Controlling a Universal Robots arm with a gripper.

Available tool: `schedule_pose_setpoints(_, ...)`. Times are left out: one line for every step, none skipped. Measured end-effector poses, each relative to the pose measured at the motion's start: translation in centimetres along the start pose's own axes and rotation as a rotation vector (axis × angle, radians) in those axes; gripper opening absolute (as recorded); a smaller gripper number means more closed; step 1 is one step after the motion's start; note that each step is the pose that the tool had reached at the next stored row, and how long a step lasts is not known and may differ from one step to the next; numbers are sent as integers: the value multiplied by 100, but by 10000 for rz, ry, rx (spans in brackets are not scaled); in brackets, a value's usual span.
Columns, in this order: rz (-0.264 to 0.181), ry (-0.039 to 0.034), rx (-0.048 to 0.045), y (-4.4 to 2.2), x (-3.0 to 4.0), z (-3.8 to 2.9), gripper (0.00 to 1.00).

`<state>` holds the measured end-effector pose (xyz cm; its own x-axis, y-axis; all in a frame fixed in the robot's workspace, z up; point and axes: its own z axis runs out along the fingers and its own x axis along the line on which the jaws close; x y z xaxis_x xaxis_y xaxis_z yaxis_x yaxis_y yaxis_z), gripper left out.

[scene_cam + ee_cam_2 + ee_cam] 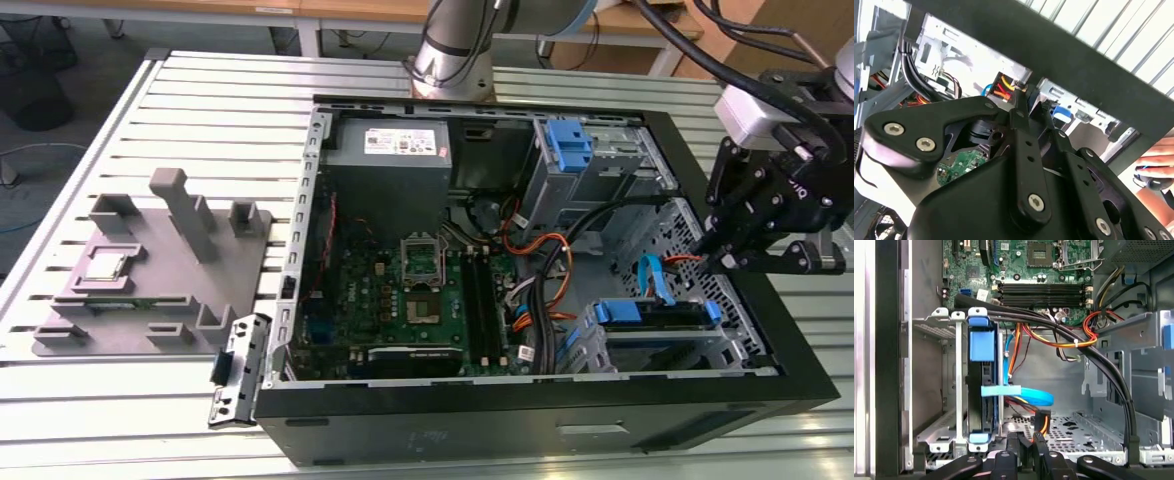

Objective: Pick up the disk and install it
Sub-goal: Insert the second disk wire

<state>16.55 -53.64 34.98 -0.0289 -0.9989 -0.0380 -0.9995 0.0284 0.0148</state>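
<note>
While the disk sits edge-up in the drive cage, blue bracket ends showing | gripper hangs above beside the cage, jaw state: cannot tell | advice: descend clear of cable bundle, check seating squarely.

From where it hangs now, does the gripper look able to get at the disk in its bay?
Probably yes: the gripper hangs off to the side of the disk, whose blue bracket faces up. The blue cable beside it may interfere.

Even overhead light, soft shadows inside the computer case; second wrist view blown out on slatted tabletop, near linkage blurred.
</note>
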Motion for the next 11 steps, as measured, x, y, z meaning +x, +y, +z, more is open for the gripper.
schedule_pose_setpoints(1, 3, 3, 3, 1, 0, 27)
schedule_pose_setpoints(0, 4, 4, 3, 1, 0, 27)
schedule_pose_setpoints(-1, 4, 4, 3, 1, 0, 27)
schedule_pose_setpoints(-1, 5, 4, 3, 1, 0, 27)
schedule_pose_setpoints(-1, 5, 4, 3, 0, 0, 27)
schedule_pose_setpoints(-1, 6, 5, 3, 0, 0, 27)
schedule_pose_setpoints(-1, 7, 4, 3, 0, 0, 27)
schedule_pose_setpoints(-1, 6, 4, 3, 0, 0, 27)
schedule_pose_setpoints(-1, 7, 4, 3, 0, -1, 27)
schedule_pose_setpoints(0, 6, 4, 3, -1, -10, 27)
schedule_pose_setpoints(-1, 3, 4, 3, -2, -22, 27)
